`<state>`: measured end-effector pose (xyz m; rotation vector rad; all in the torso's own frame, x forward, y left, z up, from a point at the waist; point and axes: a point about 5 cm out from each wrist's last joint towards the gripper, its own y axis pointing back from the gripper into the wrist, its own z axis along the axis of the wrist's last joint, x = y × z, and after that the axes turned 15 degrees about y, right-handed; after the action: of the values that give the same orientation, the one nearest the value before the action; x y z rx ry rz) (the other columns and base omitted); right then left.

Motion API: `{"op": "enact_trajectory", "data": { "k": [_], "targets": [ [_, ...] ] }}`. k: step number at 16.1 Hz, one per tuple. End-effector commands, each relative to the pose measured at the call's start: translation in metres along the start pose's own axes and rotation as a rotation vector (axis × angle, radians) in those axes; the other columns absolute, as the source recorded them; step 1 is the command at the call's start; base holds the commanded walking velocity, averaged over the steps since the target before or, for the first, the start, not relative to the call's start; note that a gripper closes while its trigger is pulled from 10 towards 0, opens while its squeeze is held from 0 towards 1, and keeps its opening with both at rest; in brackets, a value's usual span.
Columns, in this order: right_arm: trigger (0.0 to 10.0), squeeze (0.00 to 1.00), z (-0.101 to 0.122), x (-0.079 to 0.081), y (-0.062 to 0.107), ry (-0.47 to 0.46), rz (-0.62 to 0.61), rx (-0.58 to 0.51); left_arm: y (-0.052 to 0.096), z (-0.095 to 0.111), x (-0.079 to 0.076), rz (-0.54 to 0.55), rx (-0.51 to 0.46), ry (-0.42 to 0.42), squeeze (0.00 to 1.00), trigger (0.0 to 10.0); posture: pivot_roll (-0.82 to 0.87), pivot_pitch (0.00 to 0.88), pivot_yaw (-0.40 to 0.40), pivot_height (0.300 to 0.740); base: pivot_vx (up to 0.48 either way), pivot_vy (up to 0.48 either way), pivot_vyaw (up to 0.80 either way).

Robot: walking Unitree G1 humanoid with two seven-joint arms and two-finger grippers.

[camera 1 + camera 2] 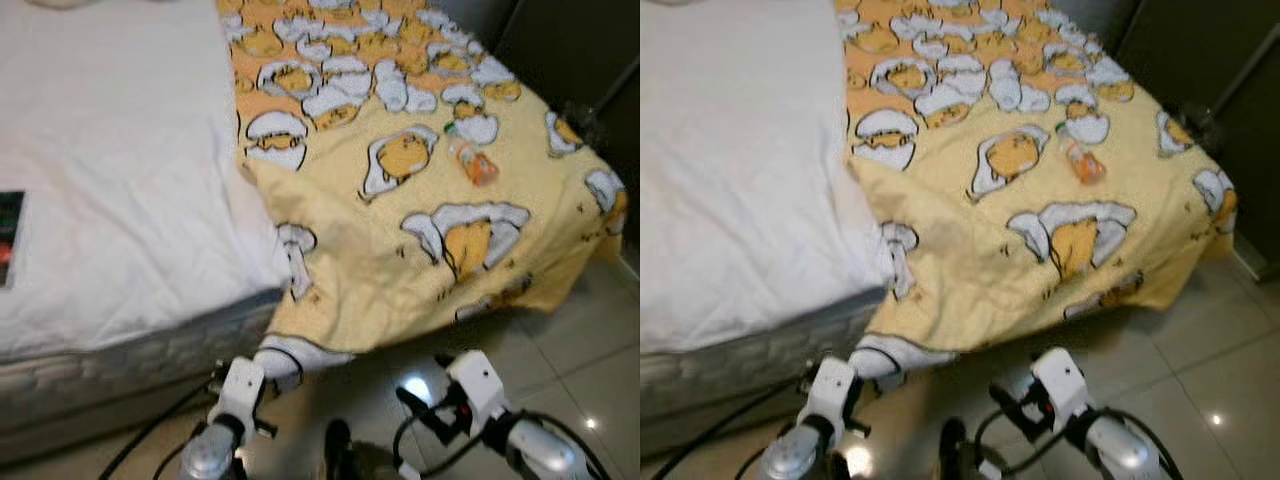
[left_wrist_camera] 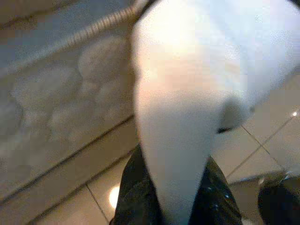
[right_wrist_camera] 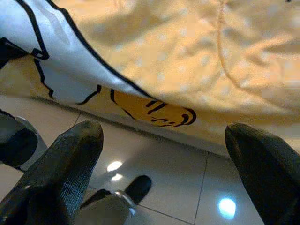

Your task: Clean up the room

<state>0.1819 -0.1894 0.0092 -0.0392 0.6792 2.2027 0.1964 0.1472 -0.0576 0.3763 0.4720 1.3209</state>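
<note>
A bed (image 1: 120, 330) with a quilted mattress side is standing on a glossy beige tiled floor (image 1: 590, 370) that is reflecting spots of light. Dark furniture (image 1: 570, 50) is sitting beyond the bed's far corner.

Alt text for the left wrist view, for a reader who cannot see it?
The left gripper is shut on a hanging corner of the blanket, the white cloth running down between its black fingers. Behind are the mattress side and tiled floor.

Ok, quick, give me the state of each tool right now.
Left tool: closed on a hanging corner of the yellow blanket.
Right tool: open, holding nothing, just below the blanket's edge.
</note>
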Motion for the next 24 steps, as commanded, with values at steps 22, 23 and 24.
{"op": "enact_trajectory", "data": {
  "k": [22,23,24],
  "targets": [
    [10.0,0.00,-0.011,0.011,0.025,0.005,0.022,0.042,-0.008,-0.031,-0.022,-0.070,0.383,-0.643,1.00,10.0,-0.24,0.186,-0.086,0.736,0.000,0.000,0.00],
    [10.0,0.00,-0.008,0.011,0.021,0.004,0.014,0.035,-0.007,-0.031,-0.019,-0.055,0.371,-0.641,1.00,10.0,-0.24,0.183,-0.081,0.736,0.000,0.000,0.00],
    [10.0,0.00,-0.006,0.010,0.018,0.003,0.005,0.028,-0.007,-0.028,-0.015,-0.034,0.330,-0.623,1.00,10.0,-0.23,0.180,-0.075,0.736,0.000,0.000,0.00]
  ]
}}
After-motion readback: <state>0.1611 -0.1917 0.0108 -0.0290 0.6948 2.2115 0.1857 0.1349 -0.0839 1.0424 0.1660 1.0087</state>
